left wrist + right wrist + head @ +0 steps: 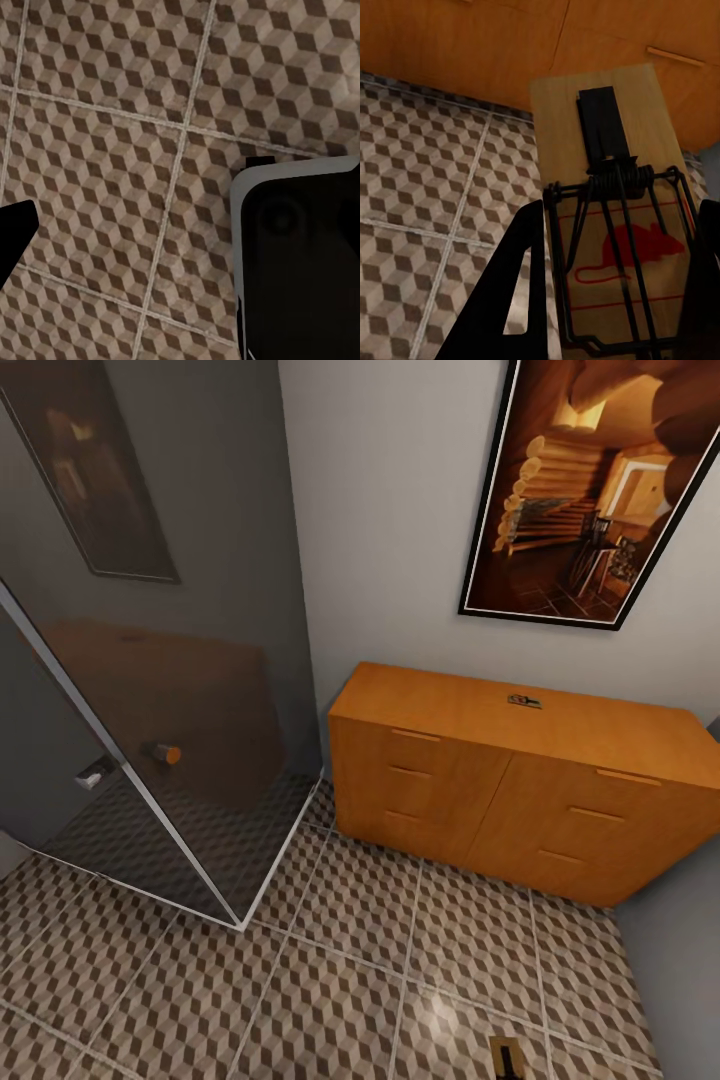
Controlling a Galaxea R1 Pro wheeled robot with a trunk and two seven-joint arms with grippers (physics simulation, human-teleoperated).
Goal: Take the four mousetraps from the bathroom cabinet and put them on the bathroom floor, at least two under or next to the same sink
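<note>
The bathroom floor spreads across the lower part of the head view, large tiles in a brown, beige and white cube print with pale grout. At the left a grey glass shower screen stands on it, and a framed picture hangs on the wall behind.

Against that wall sits the orange-brown cabinet, its drawer fronts closed. One mousetrap still lies on its flat top, toward the back — small and dark from here.

A second mousetrap fills much of the right wrist view: a pale wooden board with a red mouse print, a coil spring and a wire bar. The right gripper has its dark fingers on either side of the board, so it appears closed on it, held above the tiles with the cabinet front just beyond. A small tan object at the bottom edge of the head view is probably this same trap.

In the left wrist view, dark parts of the left gripper hang over bare tiles; whether it is open or closed I cannot tell.

The step in hand looks like carrying a trap away for placing. No sink is in view — so the next move calls for turning toward it, lowering the trap flat onto the tiles beside or under it, then returning for the one on the cabinet.
</note>
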